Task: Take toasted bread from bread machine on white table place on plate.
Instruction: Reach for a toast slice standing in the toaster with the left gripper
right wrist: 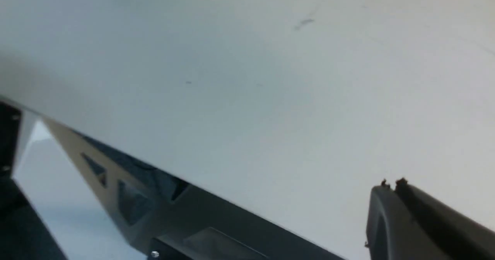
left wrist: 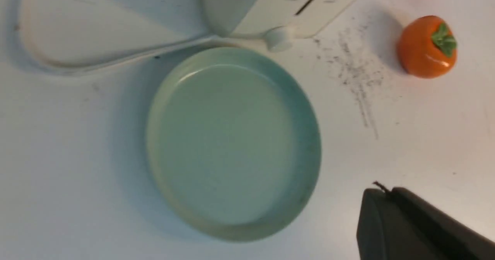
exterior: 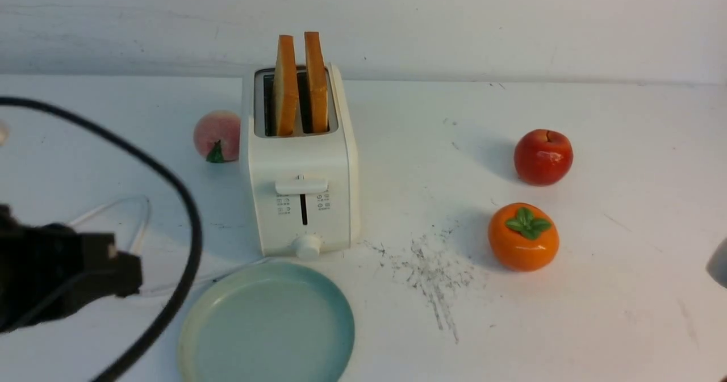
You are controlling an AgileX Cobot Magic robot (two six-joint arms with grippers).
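1. Plainly, counts no step of the task as done: finds both square, golden-tan slices of toasted bread (exterior: 285, 87) standing on edge, side by side, in the two slots of the cream-white boxy bread machine (exterior: 301, 166), well proud of its silver-grey top.
2. Locates that bread machine toward the rear middle of the scuffed white worktop (exterior: 596, 314), with the round, shallow, pale blue-green plate (exterior: 267, 325) just in front of its knob, bare of any bread.
3. Places the left pincer (exterior: 128, 274) low at the left, beside the plate and well short of the slices. Finds it closed, a dark blur in the front view and black fingertips together in the left wrist view.
4. Sees the right pincer (right wrist: 417, 221) over bare worktop near the worktop's edge, far from bread and plate. Shows both dark fingertips pressed together in the right wrist view, so it is closed too.
5. Notes bystanders: a pink peach (exterior: 217, 135) just beside the bread machine on the left, a glossy red apple (exterior: 543, 156) and an orange persimmon (exterior: 523, 236) well apart on the right.
6. Judges everything left to do: reach up, pinch one slice by its upper crust, lift straight out, lay flat on the plate, then repeat for the second.
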